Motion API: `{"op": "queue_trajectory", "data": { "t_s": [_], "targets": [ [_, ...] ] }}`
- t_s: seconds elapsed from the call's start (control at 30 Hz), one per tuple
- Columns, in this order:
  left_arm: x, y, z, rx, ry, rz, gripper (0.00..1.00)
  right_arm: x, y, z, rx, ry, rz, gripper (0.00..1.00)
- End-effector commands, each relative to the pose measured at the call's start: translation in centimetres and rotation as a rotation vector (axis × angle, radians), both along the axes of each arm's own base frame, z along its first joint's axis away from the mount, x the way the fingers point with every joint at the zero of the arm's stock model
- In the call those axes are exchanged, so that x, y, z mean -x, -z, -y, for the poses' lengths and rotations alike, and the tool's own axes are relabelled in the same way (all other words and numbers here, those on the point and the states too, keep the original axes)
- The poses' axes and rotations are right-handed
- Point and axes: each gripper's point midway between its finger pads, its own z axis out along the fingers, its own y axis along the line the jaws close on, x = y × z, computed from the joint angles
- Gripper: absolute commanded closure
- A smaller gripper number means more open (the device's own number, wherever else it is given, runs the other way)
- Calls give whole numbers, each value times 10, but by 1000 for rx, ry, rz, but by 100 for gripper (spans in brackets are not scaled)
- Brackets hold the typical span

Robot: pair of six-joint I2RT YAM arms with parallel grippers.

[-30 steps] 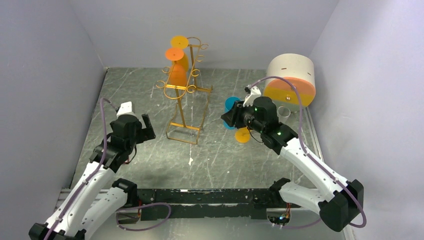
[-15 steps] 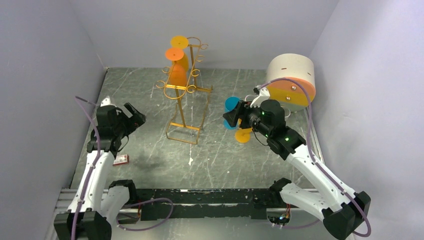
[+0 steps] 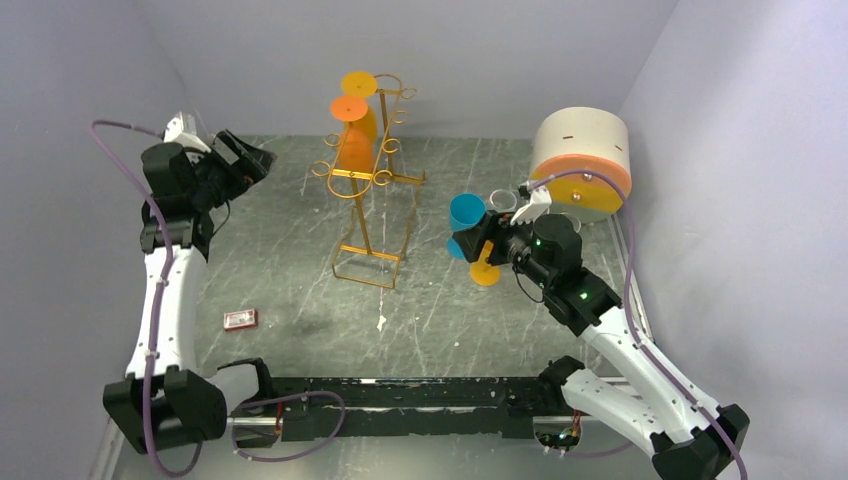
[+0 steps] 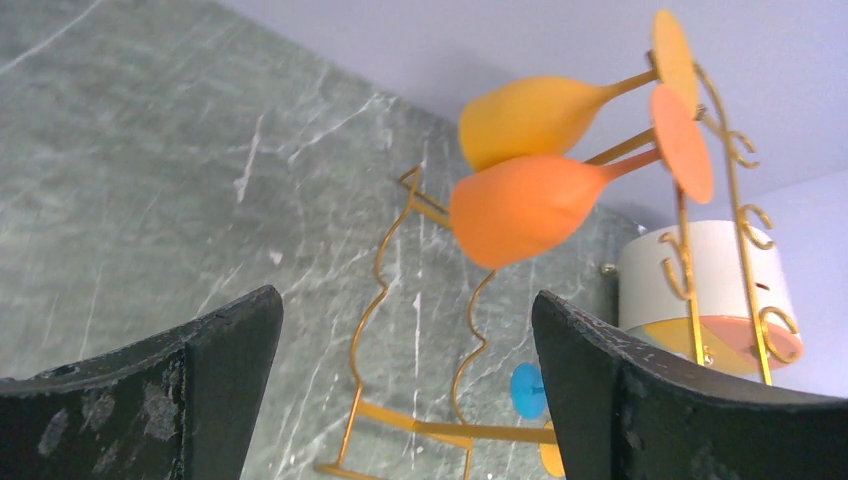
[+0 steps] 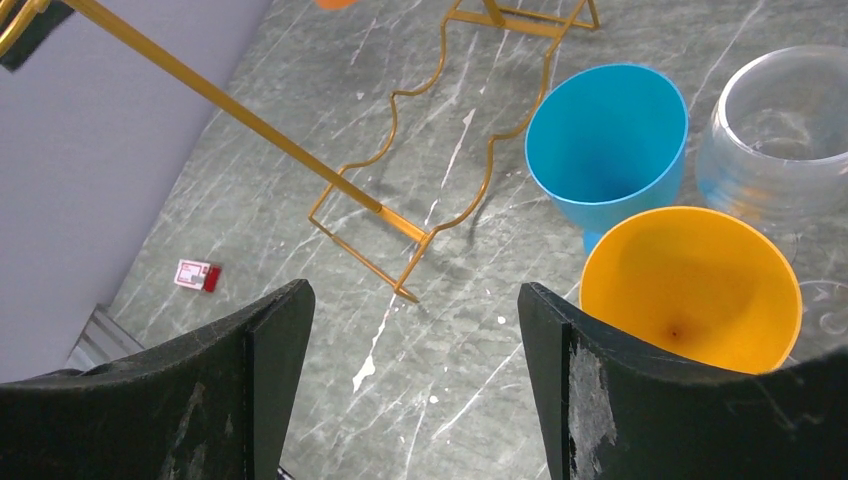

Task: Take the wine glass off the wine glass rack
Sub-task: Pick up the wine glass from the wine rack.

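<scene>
Two orange-toned wine glasses hang upside down from the wine glass rack (image 3: 372, 178) in the top external view, feet up in its top hooks: a yellow-orange wine glass (image 3: 358, 84) furthest up the frame and an orange wine glass (image 3: 350, 108) just below it. The rack stands upper centre on the table (image 3: 300, 300). The left gripper (image 3: 243, 155) is raised at upper left, well apart from the rack, jaws spread and empty. The right gripper (image 3: 470, 240) sits right of centre beside a blue glass (image 3: 466, 212), a yellow glass (image 3: 485, 272) and a clear glass (image 3: 503, 202). A white drum (image 3: 580, 150) with an orange face lies at upper right. A small red item (image 3: 240, 319) lies lower left.

Left wrist view: the left gripper (image 4: 405, 300) has its fingers spread wide with nothing between them. Past them the rack (image 4: 690, 300) carries the orange wine glass (image 4: 520, 205) and the yellow-orange wine glass (image 4: 535, 115), bowls pointing left. The white drum (image 4: 650, 290) shows behind the rack at right.

Right wrist view: the right gripper (image 5: 415, 295) has parted fingers and grips nothing. The yellow glass (image 5: 690, 290) stands upright on the table (image 5: 480, 400) just above the right-hand finger. The blue glass (image 5: 610, 140) stands just beside it, and the clear glass (image 5: 770, 130) is at upper right. The rack (image 5: 270, 140) crosses the upper left, and the red item (image 5: 197, 274) lies at left.
</scene>
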Motion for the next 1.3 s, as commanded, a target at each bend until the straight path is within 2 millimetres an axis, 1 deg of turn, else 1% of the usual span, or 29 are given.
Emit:
{"op": "queue_trajectory", "data": {
  "t_s": [0.0,0.1,0.17,0.23,0.33,0.37,0.43,0.47,0.5,0.57,0.73,0.83,1.03,1.1,1.2,1.27],
  "targets": [
    [-17,-26,13,-8,125,77,2,-3,-8,-3,-2,-16,27,21],
    [-32,-35,23,21,202,104,2,-4,-4,-5,9,-21,5,21],
    [-44,-36,30,45,269,98,2,-4,-1,-7,14,-31,-6,21],
    [-54,-44,38,64,333,117,2,-3,0,-8,16,-42,-14,21],
    [-68,-57,40,73,337,124,2,-3,0,-8,19,-38,-22,21],
    [-72,-65,43,70,339,142,2,-4,0,-8,20,-35,-25,20],
    [-79,-74,49,76,359,163,2,-4,1,-7,23,-30,-27,20],
    [-81,-75,63,83,403,160,1,-4,1,-7,23,-30,-26,20],
    [-85,-78,70,81,426,156,2,-4,1,-7,22,-30,-27,20],
    [-92,-78,82,69,461,139,5,-3,2,-7,19,-29,-32,20],
    [-103,-79,111,58,519,133,7,-1,5,-6,22,-29,-46,20],
    [-109,-78,123,55,538,120,11,0,6,-6,19,-31,-50,20],
    [-118,-73,133,45,543,108,21,3,6,-7,15,-42,-54,20],
    [-120,-72,135,46,547,101,22,2,6,-7,15,-41,-56,20],
    [-123,-64,138,40,544,71,25,2,6,-8,16,-44,-59,20],
    [-124,-59,140,27,540,59,24,2,7,-7,17,-42,-62,20]
  ]
}}
